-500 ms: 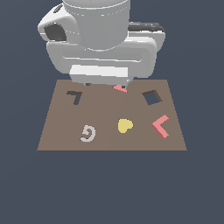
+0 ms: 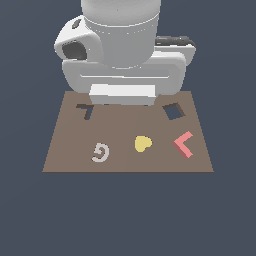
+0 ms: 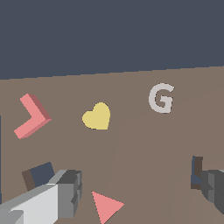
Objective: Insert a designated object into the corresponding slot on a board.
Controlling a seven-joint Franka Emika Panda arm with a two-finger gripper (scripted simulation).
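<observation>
The salmon-pink L-shaped block (image 2: 184, 144) lies flat on the brown board (image 2: 70, 160) near the exterior view's right edge; it also shows in the wrist view (image 3: 31, 116). The dark L-shaped slot (image 2: 85, 111) is at the board's back left in the exterior view. In the wrist view the slot (image 3: 197, 168) is partly hidden behind one finger. My gripper (image 3: 142, 190) is open and empty above the board's back middle, apart from the block. The arm's hand (image 2: 122, 92) hides the fingers in the exterior view.
A yellow heart (image 2: 142, 143) and a grey letter G (image 2: 101, 152) lie on the board's front half. A dark square cutout (image 2: 172, 111) is at the back right. A pink triangle (image 3: 105, 205) lies between my fingers in the wrist view.
The arm has come lower and forward over the board's back edge and now hides the pink triangle in the exterior view. The objects on the board have not moved.
</observation>
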